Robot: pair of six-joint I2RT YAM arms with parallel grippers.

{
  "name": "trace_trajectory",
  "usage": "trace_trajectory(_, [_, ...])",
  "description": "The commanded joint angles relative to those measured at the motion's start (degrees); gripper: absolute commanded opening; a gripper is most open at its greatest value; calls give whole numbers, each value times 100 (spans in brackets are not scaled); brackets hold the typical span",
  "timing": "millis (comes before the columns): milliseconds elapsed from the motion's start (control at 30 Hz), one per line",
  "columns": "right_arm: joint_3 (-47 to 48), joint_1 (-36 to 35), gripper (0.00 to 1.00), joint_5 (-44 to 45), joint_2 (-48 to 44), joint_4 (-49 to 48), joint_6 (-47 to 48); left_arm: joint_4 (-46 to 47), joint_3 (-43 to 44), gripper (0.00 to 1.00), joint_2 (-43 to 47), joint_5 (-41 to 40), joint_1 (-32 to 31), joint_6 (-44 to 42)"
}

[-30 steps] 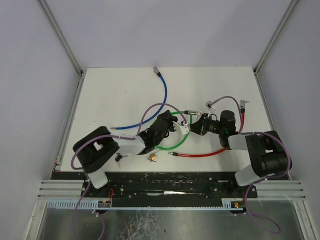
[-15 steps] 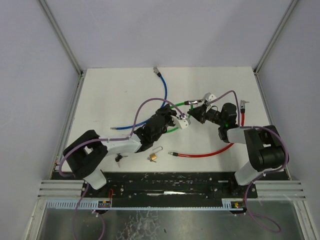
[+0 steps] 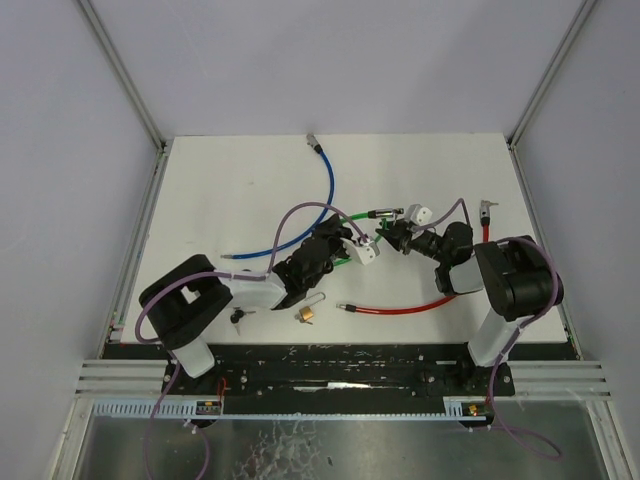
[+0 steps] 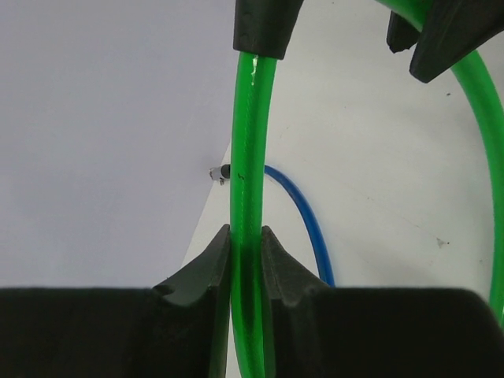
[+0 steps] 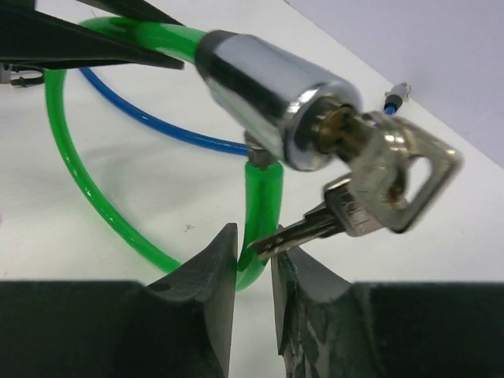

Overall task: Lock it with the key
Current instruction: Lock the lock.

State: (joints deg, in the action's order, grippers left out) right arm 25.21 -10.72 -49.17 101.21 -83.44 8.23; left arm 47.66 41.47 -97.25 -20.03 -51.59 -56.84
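White table (image 3: 220, 190), grey walls around. Near its centre the left gripper (image 4: 246, 236) is pinched tight on the green cable (image 4: 248, 142). At its 3 o'clock, the right gripper (image 5: 253, 236) is opening slightly beneath the chrome lock cylinder (image 5: 268, 98), with the key (image 5: 394, 177) inserted.

The white table (image 3: 220, 190) carries a blue cable (image 3: 329, 195) that curves from its far middle towards the left side, and a red cable (image 3: 400, 309) that sweeps along the near right part and up to a metal end by the right edge. Near the front lie a small brass padlock (image 3: 306, 314) with its shackle raised and, just left of it, a dark bunch of keys (image 3: 238, 316). Whether the green cable (image 4: 248, 157) touches the surface cannot be told.
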Motion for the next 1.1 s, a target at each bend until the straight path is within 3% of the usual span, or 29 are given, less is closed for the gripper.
trace_trajectory(0, [-55,-97,32,-455,-551,-518,626,-438,-202,0,-171,408,-96,399])
trace_trajectory(300, [-93,-63,40,-527,-1613,1954,1671,-548,-42,0,-253,-8,-27,545])
trace_trajectory(433, [-38,12,46,-599,-2116,3403,2638,-369,-142,0,-208,-53,-29,544])
trace_trajectory(533, [96,15,37,-665,-2255,4377,3087,-320,-151,0,-198,-17,-27,554])
trace_trajectory(633, [295,12,34,-640,-2098,4589,2744,-334,-119,0,-178,-8,-42,557])
trace_trajectory(900, [738,13,49,-280,-2124,5015,842,-320,-113,0,-162,-140,-46,572])
trace_trajectory(1000, [964,11,53,-186,-2260,5665,499,-276,-100,0,-178,-212,-40,578])
trace_trajectory(1067, [983,16,65,-104,-2353,5893,-14,-286,-80,0,-167,-237,-40,609])
